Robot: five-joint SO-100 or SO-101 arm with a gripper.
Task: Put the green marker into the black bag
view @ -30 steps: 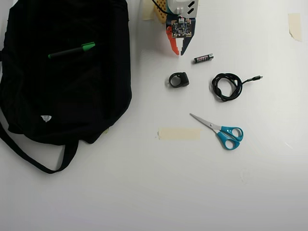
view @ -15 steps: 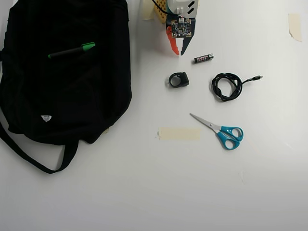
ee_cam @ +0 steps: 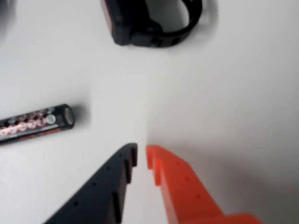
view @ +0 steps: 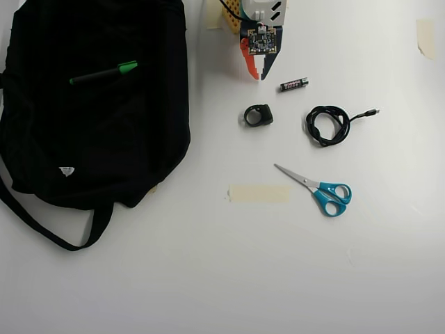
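Note:
The green marker [view: 103,73] lies on top of the black bag [view: 90,132] at the upper left of the overhead view, its green cap pointing right. My gripper [view: 257,76] hangs near the top centre, well to the right of the bag, shut with nothing between its fingers. In the wrist view the black and orange fingers of the gripper [ee_cam: 141,154] nearly touch above bare table; neither marker nor bag shows there.
A small black battery [view: 294,84] lies just right of the gripper, also the battery [ee_cam: 35,123]. A black ring-like clip [view: 258,115], a coiled black cable [view: 328,125], blue-handled scissors [view: 320,190] and a strip of tape [view: 259,193] lie on the white table.

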